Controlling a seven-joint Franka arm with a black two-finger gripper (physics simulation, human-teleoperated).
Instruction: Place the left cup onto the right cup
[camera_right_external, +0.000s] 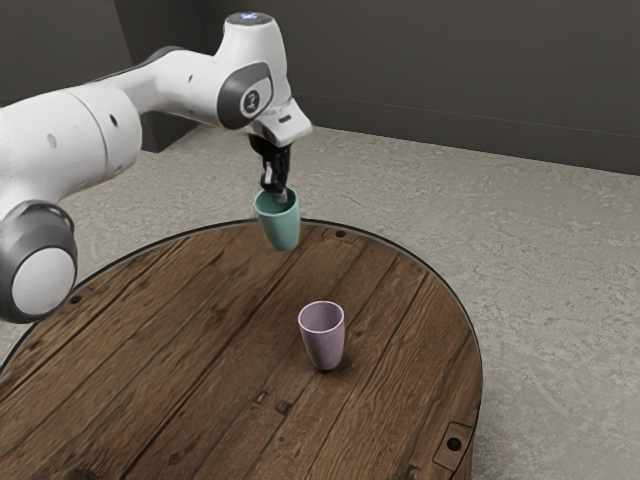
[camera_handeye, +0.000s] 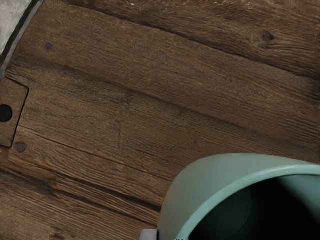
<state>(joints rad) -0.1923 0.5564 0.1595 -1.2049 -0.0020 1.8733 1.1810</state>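
A teal cup (camera_right_external: 279, 220) hangs tilted in the air above the far part of the round wooden table (camera_right_external: 180, 330). My gripper (camera_right_external: 274, 187) is shut on its rim, one finger inside and one outside. In the wrist view the teal cup (camera_handeye: 220, 190) sits just under my hand, its dark inside showing. A lilac cup (camera_right_external: 322, 335) stands upright on the table, nearer the camera and toward the exterior view's right of the held cup, apart from it.
The table's dark rim (camera_right_external: 440, 290) curves along the exterior view's right, with grey floor (camera_right_external: 540, 260) beyond. A square notch with a bolt hole (camera_handeye: 6, 113) lies in the planks near the table edge.
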